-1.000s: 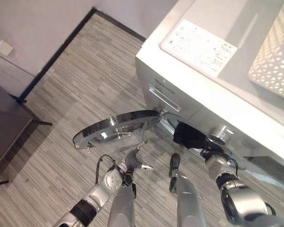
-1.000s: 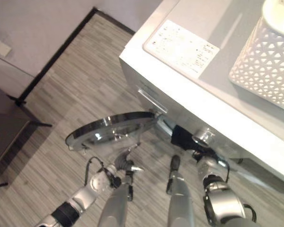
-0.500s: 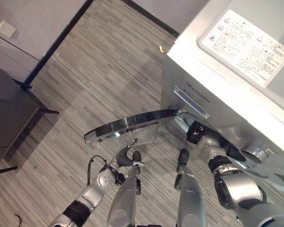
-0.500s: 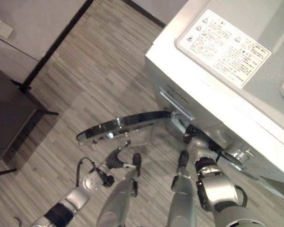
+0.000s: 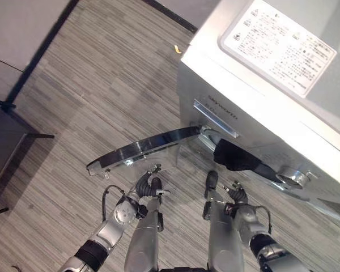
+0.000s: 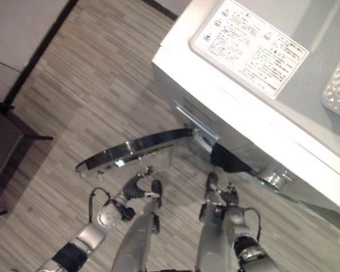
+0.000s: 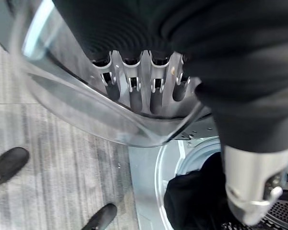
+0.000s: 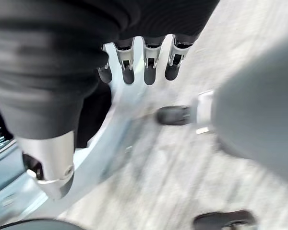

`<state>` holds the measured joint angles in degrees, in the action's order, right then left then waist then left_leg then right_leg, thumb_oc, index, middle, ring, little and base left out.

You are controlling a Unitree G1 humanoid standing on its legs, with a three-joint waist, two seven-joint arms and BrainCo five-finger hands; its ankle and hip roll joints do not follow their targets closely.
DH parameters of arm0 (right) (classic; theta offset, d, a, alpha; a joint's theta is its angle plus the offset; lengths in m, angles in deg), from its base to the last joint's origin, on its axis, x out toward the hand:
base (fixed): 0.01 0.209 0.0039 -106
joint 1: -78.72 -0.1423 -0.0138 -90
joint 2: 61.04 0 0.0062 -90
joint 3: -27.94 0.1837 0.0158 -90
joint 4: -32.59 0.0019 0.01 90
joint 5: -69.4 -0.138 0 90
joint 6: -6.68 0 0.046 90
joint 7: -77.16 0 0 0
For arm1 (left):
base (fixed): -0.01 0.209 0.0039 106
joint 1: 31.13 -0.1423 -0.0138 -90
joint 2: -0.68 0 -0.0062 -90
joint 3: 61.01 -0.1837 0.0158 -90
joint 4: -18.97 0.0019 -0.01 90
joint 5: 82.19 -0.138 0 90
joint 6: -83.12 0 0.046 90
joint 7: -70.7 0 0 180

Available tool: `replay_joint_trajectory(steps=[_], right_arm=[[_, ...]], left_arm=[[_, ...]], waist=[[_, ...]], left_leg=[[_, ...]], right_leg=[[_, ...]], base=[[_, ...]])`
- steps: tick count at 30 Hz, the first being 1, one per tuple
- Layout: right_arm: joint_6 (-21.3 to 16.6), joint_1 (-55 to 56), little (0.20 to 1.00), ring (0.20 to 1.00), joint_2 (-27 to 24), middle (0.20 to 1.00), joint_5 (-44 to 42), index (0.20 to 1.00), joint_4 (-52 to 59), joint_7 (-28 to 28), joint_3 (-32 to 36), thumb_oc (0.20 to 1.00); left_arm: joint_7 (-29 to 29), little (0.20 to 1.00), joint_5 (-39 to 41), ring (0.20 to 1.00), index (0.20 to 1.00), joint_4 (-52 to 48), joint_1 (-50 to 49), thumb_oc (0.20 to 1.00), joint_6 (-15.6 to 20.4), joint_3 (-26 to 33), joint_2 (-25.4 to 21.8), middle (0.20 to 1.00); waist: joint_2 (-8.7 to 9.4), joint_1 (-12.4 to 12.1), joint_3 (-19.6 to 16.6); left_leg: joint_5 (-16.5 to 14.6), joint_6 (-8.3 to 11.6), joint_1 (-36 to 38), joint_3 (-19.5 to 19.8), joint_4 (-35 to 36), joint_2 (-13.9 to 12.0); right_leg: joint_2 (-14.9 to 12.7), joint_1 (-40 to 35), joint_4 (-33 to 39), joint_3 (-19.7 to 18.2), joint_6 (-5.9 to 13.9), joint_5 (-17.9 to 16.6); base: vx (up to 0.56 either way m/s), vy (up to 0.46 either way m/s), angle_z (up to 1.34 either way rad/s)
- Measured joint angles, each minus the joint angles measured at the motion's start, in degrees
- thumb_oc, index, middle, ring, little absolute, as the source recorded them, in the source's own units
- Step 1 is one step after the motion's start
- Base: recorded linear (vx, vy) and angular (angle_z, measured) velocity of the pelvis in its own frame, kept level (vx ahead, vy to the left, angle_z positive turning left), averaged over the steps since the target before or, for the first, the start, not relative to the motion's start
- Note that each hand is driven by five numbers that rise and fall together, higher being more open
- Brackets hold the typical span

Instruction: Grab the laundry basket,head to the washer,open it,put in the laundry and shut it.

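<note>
Down low, nearest the camera, the left hand (image 5: 143, 182) sits right under the open washer door (image 5: 141, 150), its fingers (image 7: 134, 81) straight and side by side against the curved glass of that door. Over on the other side, the right hand (image 5: 238, 195) hangs just below the drum opening, clear of it, its fingers (image 8: 151, 64) relaxed and slightly apart, holding nothing.

The door swings out wide from its hinge, round and chrome-rimmed, standing upright above the floor (image 5: 90, 73). Just past it, dark laundry (image 5: 235, 157) bulges out of the drum mouth, part inside, part spilling over the rim. From the left wrist, that same black cloth (image 7: 197, 196) shows bunched in the opening.

Up on the washer (image 6: 226, 107), a white machine with a drawer handle on its front and a printed label (image 6: 249, 45) on its lid. And there at the far right edge of the lid, the white laundry basket (image 6: 339, 85), lattice-sided, standing on top.

Around it all: grey striped plank flooring, a dark skirting line along the pale wall (image 5: 22, 22), and a dark piece of furniture (image 5: 5, 141) on thin legs at the left.
</note>
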<state>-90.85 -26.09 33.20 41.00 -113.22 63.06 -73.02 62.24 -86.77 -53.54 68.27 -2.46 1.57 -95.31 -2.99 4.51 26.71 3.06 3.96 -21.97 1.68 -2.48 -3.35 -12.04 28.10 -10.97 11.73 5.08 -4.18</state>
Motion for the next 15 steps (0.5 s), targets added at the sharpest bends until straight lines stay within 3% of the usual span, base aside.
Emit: replay_joint_trajectory(steps=[4,8,10,12,15], right_arm=[[0.32,-2.15,1.000,1.000,-0.03,1.000,0.01,1.000,-4.22,0.62,1.15,1.000],[0.38,-11.80,1.000,1.000,-1.88,1.000,-0.11,1.000,-10.10,-0.17,7.77,1.000],[-0.10,-14.27,1.000,1.000,-4.17,1.000,-0.14,1.000,-10.94,-1.22,9.53,1.000],[-0.17,-18.60,1.000,1.000,-10.40,1.000,-0.60,1.000,-13.83,-2.00,13.43,1.000],[-0.26,-20.29,1.000,1.000,-13.98,1.000,-2.59,1.000,-16.02,-2.19,14.33,1.000]], left_arm=[[-0.17,1.000,0.10,1.000,1.000,1.36,1.38,1.000,-0.08,-0.44,0.67,1.000],[-0.17,1.000,0.20,1.000,1.000,1.52,1.81,1.000,0.02,-0.57,0.96,1.000],[-0.15,1.000,0.20,1.000,1.000,1.50,1.80,1.000,0.05,-0.99,1.05,1.000],[0.39,1.000,0.17,1.000,1.000,-1.36,-0.22,1.000,0.38,-0.75,-1.24,1.000],[0.85,1.000,0.17,1.000,1.000,-2.75,-2.74,1.000,0.33,-0.38,-2.92,1.000]], waist=[[0.41,0.68,0.17],[-0.10,0.39,0.32],[-1.06,-0.43,0.75],[-4.21,-2.85,2.25],[-6.50,-3.94,2.78]], left_leg=[[0.04,-0.03,0.06,-0.83,0.87,-0.45],[0.73,0.31,-0.88,-1.21,1.52,-0.48],[0.90,0.43,-1.55,-0.86,1.56,-0.47],[1.16,0.10,-2.07,-0.83,1.94,-0.03],[1.55,-0.01,-2.22,-0.81,2.72,0.55]], right_leg=[[0.51,0.22,1.27,-0.29,-0.08,-0.59],[0.57,1.74,1.34,-0.60,-0.14,-0.80],[0.53,2.25,1.31,-0.30,-0.16,-0.84],[0.01,3.13,0.80,-0.22,-0.09,-0.79],[-0.71,4.17,-0.32,-0.34,0.26,-0.38]], base=[[0.00,0.009,-0.12],[0.00,0.002,-0.04],[0.00,0.020,0.08],[0.01,0.041,0.09],[0.00,0.009,0.01]])
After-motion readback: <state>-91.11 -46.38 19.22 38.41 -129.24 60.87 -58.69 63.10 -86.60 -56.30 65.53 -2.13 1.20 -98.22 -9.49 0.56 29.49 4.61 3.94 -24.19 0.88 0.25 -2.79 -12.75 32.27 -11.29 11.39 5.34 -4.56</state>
